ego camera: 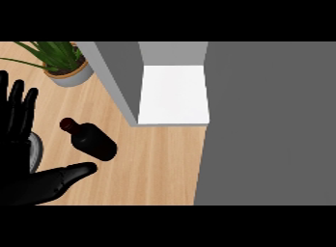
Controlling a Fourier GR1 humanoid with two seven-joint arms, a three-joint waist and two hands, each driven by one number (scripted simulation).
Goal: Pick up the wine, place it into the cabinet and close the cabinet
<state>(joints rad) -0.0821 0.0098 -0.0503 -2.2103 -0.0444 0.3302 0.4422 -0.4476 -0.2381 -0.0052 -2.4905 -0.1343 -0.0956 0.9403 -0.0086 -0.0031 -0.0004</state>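
The wine bottle (pixel 94 140) is dark, with a reddish cap pointing to the upper left, and rests on the wooden counter (pixel 157 164). My left hand (pixel 14 144) fills the view's left side, open, fingers straight and pointing up. Its thumb (pixel 75 172) reaches rightward just below the bottle without touching it. The cabinet (pixel 172 94) stands open behind the bottle, showing a white inner floor between grey walls. A broad grey panel (pixel 274 123), likely the cabinet door, covers the right side. My right hand does not show.
A potted plant (pixel 63 63) with long green leaves in a grey pot stands at the back left, close to the cabinet's left wall (pixel 117 82). Bare wood lies between the bottle and the grey panel.
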